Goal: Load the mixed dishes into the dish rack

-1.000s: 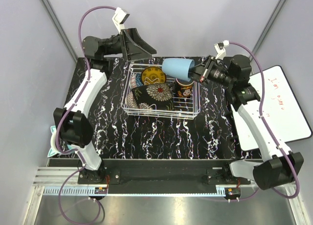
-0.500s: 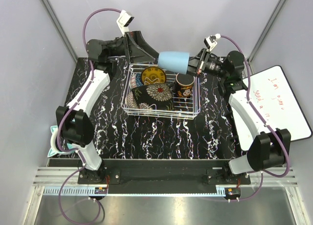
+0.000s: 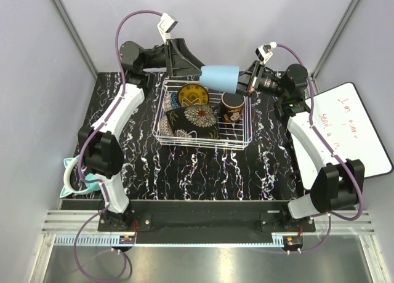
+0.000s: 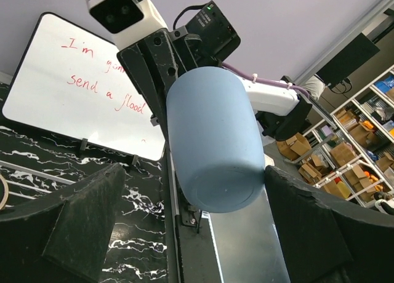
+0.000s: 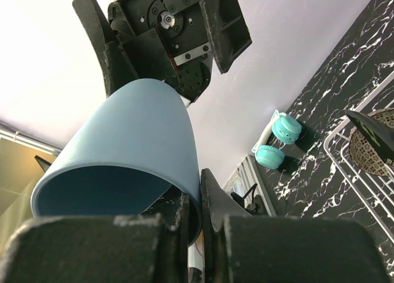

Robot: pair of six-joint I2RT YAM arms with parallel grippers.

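I logged the right gripper (image 3: 242, 82) pinching the rim of the light-blue cup (image 3: 220, 77), held sideways above the dish rack's (image 3: 203, 144) far edge, left gripper (image 3: 186, 61) wide open, empty, facing its base; yellow plate (image 3: 192, 95), black square plate (image 3: 192, 122) and mug (image 3: 232, 106) sat racked, cup pending.

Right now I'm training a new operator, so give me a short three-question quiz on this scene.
1. True or false: the right gripper pinches the rim of the light-blue tapered cup.
2. The left gripper has its jaws: A open, either side of the cup's base; B shut on the cup; C shut on nothing.
3. Fill in: the ___ ornate round plate stands inside the white wire dish rack.
Key: 1 true; 2 A; 3 yellow.
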